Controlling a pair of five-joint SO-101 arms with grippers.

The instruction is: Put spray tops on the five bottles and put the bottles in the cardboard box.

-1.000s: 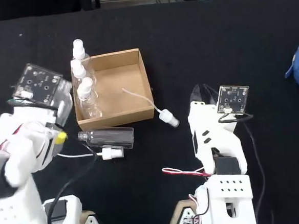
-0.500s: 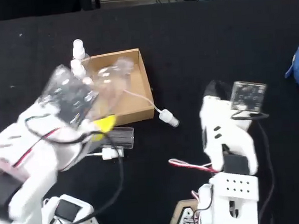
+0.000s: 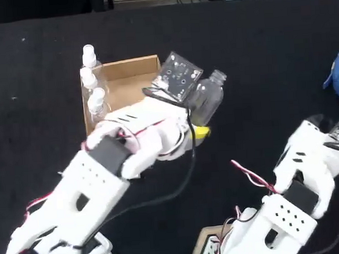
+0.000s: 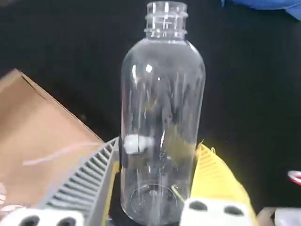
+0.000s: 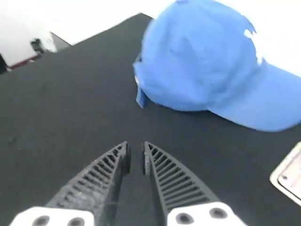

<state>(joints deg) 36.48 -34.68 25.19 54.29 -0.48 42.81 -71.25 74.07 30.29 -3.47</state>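
The left gripper [image 4: 160, 155], one finger grey and one yellow, is clamped on the bottom end of a clear plastic bottle [image 4: 162, 108]. The bottle points away from the wrist, and its threaded neck is bare, with no spray top on it. From above, this bottle hangs over the black table [image 3: 239, 35] just beside the right wall of the cardboard box [image 3: 130, 63], with its neck aimed away from the arms.

The right gripper [image 5: 135, 155] is held well above the table to the right, well apart from the box. Its ribbed jaws are drawn almost together with only a thin slit between them, and they carry nothing. Just beyond them lies a blue cap [image 5: 207, 61].

Farther back, three bottles [image 3: 89, 79] with white spray tops stand in a row along the left wall of the box and appear to be inside it.

Judging from this, roughly three of the five bottles are finished. The held bottle has yet to get its top and go into the box, and by count one more must follow.

The held bottle carries no label or print. A white mark on the cap is too blurred to read, and no readable writing appears on the box.
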